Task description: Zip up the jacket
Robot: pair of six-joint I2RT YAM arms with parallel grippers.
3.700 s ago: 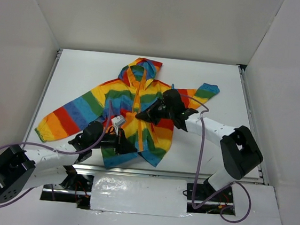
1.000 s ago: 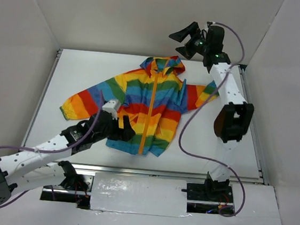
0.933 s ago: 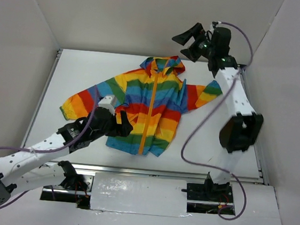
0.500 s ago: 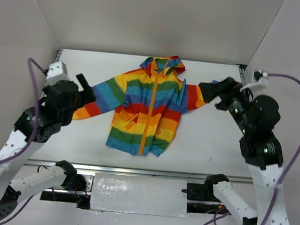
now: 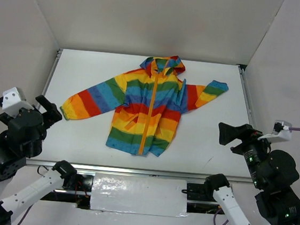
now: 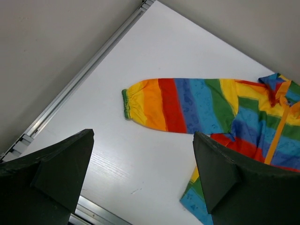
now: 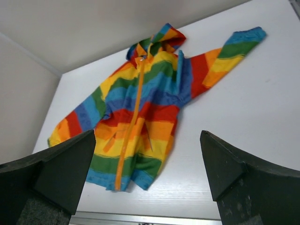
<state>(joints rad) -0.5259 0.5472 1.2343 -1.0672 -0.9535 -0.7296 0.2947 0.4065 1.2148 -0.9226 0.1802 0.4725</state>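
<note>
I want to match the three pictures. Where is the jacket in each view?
Top external: jacket in the middle, hood farthest away.
Left wrist: jacket at right, cut off; one sleeve reaches the middle.
Right wrist: jacket whole, left of centre.
Shared landmark: the orange zipper band.

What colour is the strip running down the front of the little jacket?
Orange. The zipper band on the jacket shows best in the right wrist view.

Jacket [image 5: 147, 109] laid on table [image 5: 90, 68], hood at 12 o'clock, hem at 6; left gripper [image 5: 41, 113] stationed clear at 9, right gripper [image 5: 232, 138] at 3.
</note>
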